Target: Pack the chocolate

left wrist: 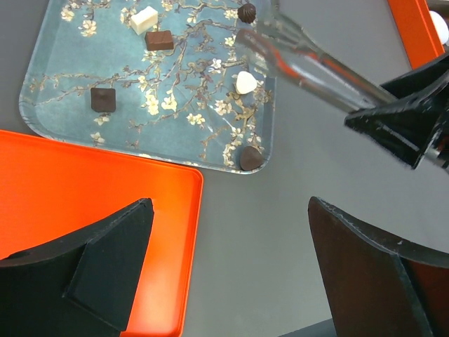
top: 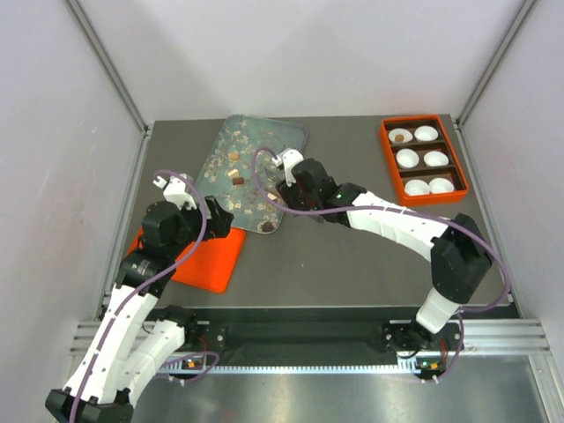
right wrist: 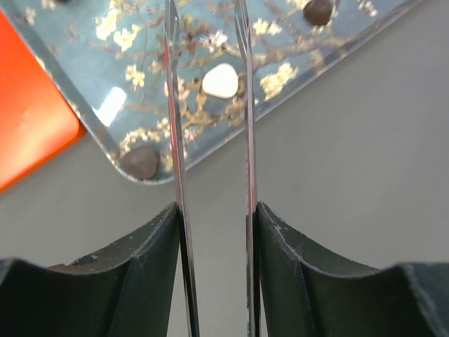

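The right gripper (right wrist: pixel 214 217) is clenched on a pair of clear plastic tongs (right wrist: pixel 245 105), with a finger pressing each blade from outside. The blades stand apart, and their tips reach over the flowered tray (right wrist: pixel 91 63). A white heart-shaped chocolate (right wrist: pixel 220 80) lies on the tray between the two tips; I cannot tell whether either blade touches it. A round dark chocolate (right wrist: pixel 142 162) sits in the tray's near corner, just left of the left blade.

The other chocolates (left wrist: pixel 103 99) are scattered over the same tray: a dark cube, a brown block, a white block and a second round dark one near the right edge.

The left gripper (left wrist: pixel 228 210) is released, with its jaws wide and nothing between them. It hangs over the grey table (top: pixel 352 264) and the edge of the flat orange lid (left wrist: pixel 84 189), which lies just beside the tray.

At the table's far right, well apart from the tray, stands an orange box (top: pixel 384 150) holding six white paper cups (top: pixel 407 158). The far-left cup holds one brown piece (top: pixel 399 137)
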You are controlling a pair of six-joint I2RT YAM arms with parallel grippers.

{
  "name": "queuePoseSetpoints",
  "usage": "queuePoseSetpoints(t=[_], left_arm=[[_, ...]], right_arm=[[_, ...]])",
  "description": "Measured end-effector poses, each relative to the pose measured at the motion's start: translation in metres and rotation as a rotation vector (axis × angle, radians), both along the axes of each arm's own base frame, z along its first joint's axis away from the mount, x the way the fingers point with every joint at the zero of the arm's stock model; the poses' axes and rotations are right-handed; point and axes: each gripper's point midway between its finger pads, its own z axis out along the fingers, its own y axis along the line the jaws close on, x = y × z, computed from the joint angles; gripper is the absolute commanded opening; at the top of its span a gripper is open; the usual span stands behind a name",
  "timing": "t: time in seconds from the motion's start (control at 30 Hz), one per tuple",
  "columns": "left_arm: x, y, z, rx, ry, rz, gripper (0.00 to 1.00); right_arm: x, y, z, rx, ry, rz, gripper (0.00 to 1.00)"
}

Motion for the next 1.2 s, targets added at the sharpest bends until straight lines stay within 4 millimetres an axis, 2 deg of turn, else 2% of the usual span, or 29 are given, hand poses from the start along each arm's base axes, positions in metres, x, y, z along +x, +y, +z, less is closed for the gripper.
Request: queuePoseSetpoints(t=[0.27,0.63,0.8,1.2], left_arm=[[0.000,0.000,0.000,0.001,0.001,0.001,0.96],[0.000,0.000,0.000,0.001,0.002,0.001,0.96],[0.000,0.000,0.000,0.001,0.002,0.001,0.96],[0.000,0.000,-0.001,0.001,0.002,0.001,0.96]], right_arm=[[-0.009,-0.003,-0.039,-0.065,0.058,0.011,0.47],[-0.012,-0.005,-0.071,-0.110,0.097,0.014,0.48],[-0.012,-0.006,-0.078,-0.117,0.107,0.010,0.48],[-0.005,-0.013,-0.076,-0.141,0.073,-0.035,0.47]])
